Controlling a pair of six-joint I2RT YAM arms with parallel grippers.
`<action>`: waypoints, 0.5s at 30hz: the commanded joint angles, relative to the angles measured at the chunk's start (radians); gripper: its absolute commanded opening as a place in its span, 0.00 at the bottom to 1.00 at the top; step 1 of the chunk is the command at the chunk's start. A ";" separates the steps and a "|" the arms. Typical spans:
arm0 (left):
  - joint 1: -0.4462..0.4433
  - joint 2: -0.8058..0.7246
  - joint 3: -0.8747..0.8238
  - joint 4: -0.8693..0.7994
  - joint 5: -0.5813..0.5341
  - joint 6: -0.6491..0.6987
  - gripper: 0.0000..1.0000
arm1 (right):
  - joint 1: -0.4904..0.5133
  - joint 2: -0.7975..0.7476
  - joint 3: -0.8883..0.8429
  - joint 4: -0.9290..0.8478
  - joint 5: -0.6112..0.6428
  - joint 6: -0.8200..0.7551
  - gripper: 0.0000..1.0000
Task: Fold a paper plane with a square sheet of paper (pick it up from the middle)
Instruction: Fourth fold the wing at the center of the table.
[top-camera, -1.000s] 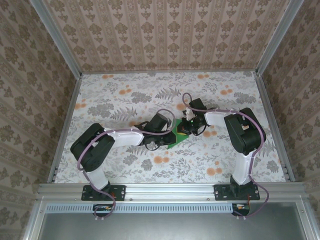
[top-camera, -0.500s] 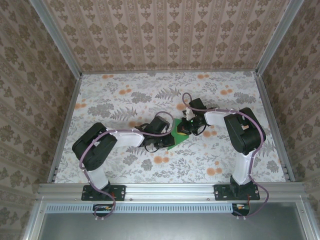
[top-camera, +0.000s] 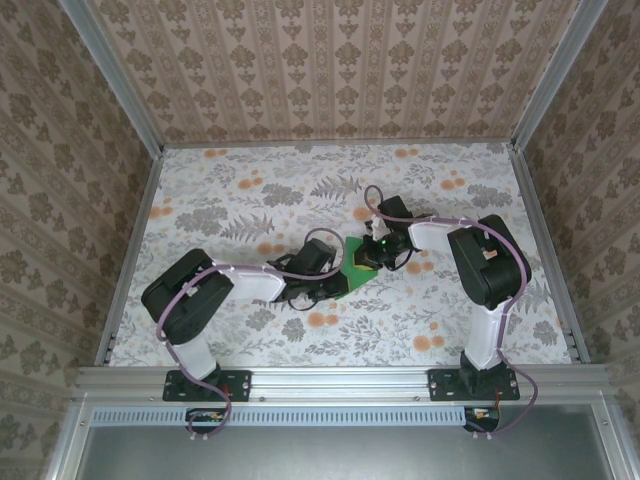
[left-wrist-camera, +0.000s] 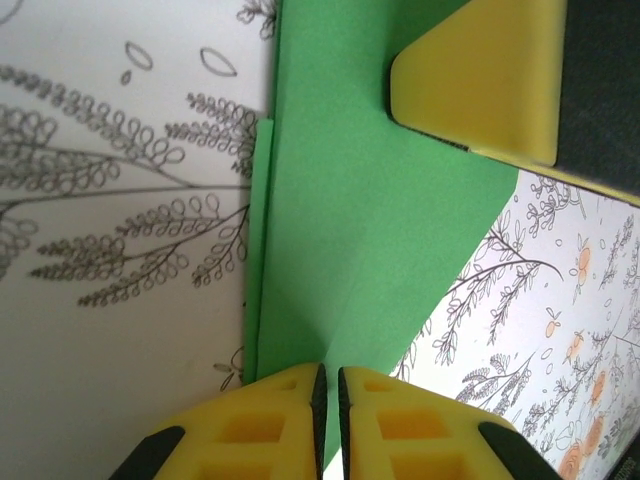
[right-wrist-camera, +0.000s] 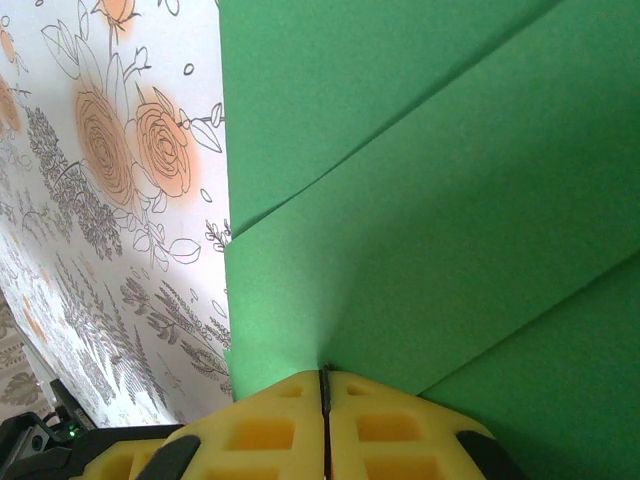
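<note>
Two black-and-white robot arms meet over green paper at mid-table.
The left gripper (top-camera: 336, 276) and the right gripper (top-camera: 371, 257) both sit over a folded sheet of bright green paper (top-camera: 349, 286) lying on the flower-printed tablecloth (top-camera: 250, 200). The left gripper reaches in from the near left, the right from the right. The arms hide most of the sheet. Beige patterned wallpaper walls (top-camera: 330, 70) enclose the table.

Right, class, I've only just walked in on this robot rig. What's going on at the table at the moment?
Two robot arms are working together on a green sheet of paper near the middle of the floral table. The sheet is partly folded, with overlapping flaps and creases showing, but it is not yet a finished plane. The left gripper is closing on a narrowing end of the paper. The right gripper is shut on the edge of a folded layer.
</note>
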 joint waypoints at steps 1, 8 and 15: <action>-0.038 -0.023 -0.062 -0.143 0.020 -0.040 0.14 | -0.006 0.083 -0.039 -0.108 0.161 -0.015 0.09; -0.057 -0.069 -0.092 -0.177 0.011 -0.046 0.09 | -0.007 0.085 -0.042 -0.110 0.166 -0.014 0.09; -0.059 -0.121 -0.104 -0.220 -0.002 -0.026 0.03 | -0.007 0.088 -0.041 -0.112 0.169 -0.013 0.09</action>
